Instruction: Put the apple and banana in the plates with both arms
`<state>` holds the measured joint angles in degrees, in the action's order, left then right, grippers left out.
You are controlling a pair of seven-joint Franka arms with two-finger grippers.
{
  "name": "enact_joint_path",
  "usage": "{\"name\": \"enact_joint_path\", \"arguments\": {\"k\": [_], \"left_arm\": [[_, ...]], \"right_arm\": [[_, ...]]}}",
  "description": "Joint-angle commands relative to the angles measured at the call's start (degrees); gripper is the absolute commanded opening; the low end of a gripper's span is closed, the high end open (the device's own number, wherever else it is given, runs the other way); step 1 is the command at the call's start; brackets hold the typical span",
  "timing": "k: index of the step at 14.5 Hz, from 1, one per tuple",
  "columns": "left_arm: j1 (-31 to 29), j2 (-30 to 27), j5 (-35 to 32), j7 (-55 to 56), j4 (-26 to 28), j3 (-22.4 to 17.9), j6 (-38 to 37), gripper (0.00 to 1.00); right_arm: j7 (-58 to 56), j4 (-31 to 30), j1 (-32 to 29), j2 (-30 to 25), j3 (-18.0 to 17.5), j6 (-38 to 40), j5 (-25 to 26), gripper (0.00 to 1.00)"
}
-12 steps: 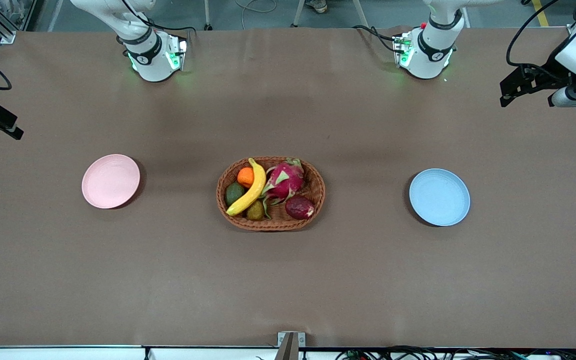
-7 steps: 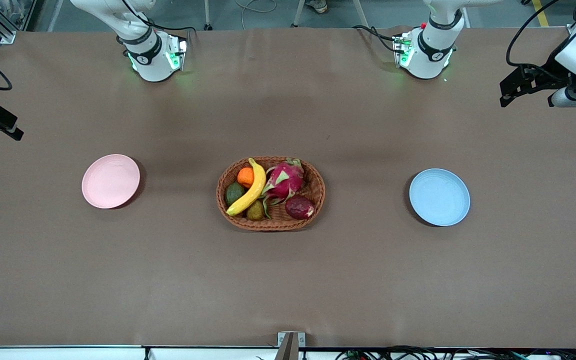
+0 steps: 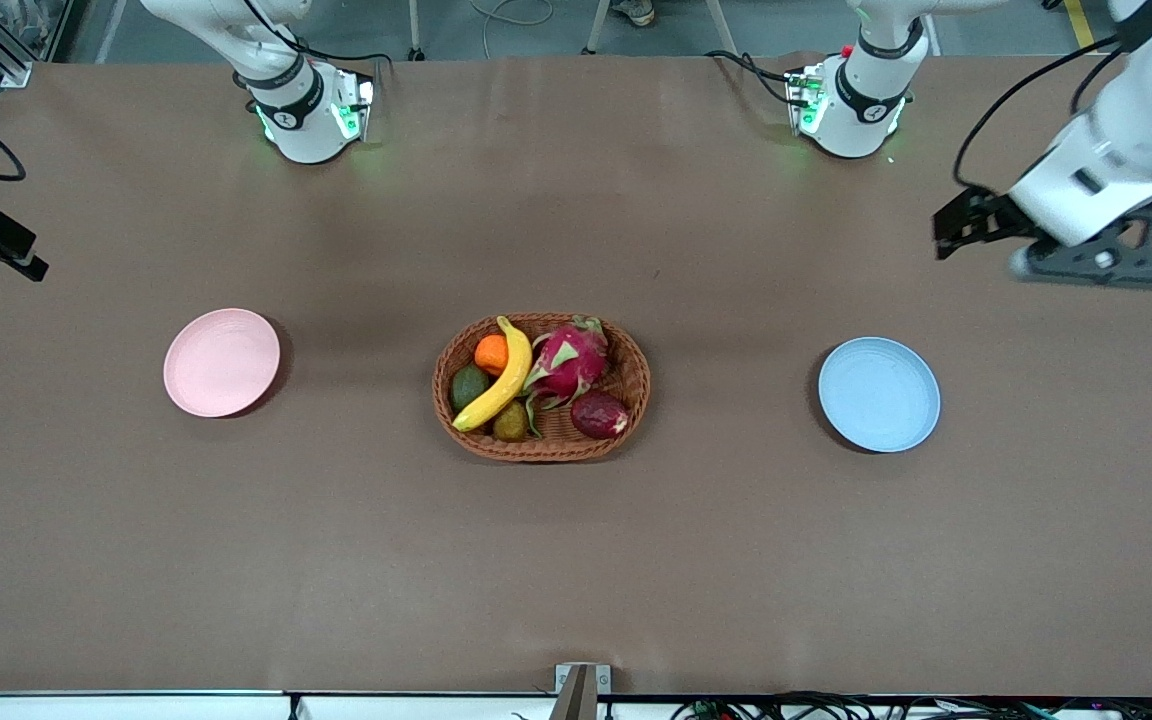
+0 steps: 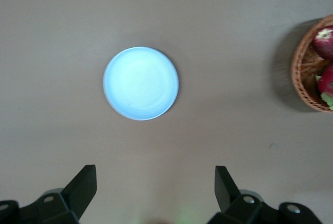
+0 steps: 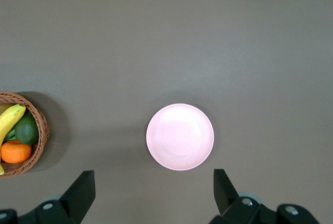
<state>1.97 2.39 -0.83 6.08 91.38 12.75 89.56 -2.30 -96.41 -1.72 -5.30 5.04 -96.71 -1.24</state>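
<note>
Centre of the front view: wicker basket [image 3: 542, 388] with every fruit inside, on the brown table [image 3: 576, 560].
Banana [image 3: 500, 379]: lies aslant in the basket, touching the orange [image 3: 491, 354], the avocado [image 3: 469, 385] just beside it.
Apple [image 3: 599, 414]: in the basket, against the dragon fruit [image 3: 566, 362], toward the lower edge.
Pink plate [image 3: 222, 361]: mid-frame toward the right arm's end, bare.
Blue plate [image 3: 879, 394]: toward the left arm's end, bare.
Left gripper [image 4: 156, 195]: upper right of the front view, over bare table above the blue plate, jaws spread wide, holding nothing.
Right gripper [image 5: 154, 195]: at the front view's edge, jaws wide apart, pink plate between its fingers in its wrist view.
</note>
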Motion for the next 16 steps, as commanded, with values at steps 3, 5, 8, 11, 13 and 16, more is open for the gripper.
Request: {"name": "enact_joint_path", "arguments": {"k": [3, 5, 8, 11, 13, 16], "left_arm": [[4.52, 8.49, 0.92, 14.27, -2.17, 3.68, 6.14, 1.0], [8.38, 12.18, 0.92, 23.49, -2.17, 3.69, 9.83, 1.0], [13.57, 17.81, 0.83, 37.12, -2.43, 3.69, 16.85, 1.0], [17.44, 23.08, 0.57, 47.07, -2.78, 3.69, 24.76, 1.0], [19.47, 26.25, 0.31, 51.81, -3.13, 3.6, 30.47, 1.0], [21.49, 30.12, 0.13, 56.66, -3.22, 3.51, 37.07, 1.0]], "right_arm": [[0.28, -0.27, 1.1, 1.07, -0.12, -0.24, 1.06, 1.0], [0.45, -0.35, 0.67, 1.69, 0.14, -0.15, 0.63, 1.0], [0.45, 0.17, 1.1, 2.65, 0.23, -0.59, 1.06, 1.0], [0.28, 1.05, 1.72, 5.98, -0.03, -0.59, 0.89, 1.0], [0.1, 2.45, 4.34, 9.85, -0.03, -1.37, 0.63, 1.0], [0.62, 2.11, 7.42, 13.37, -0.03, -3.22, 0.63, 1.0]]}}
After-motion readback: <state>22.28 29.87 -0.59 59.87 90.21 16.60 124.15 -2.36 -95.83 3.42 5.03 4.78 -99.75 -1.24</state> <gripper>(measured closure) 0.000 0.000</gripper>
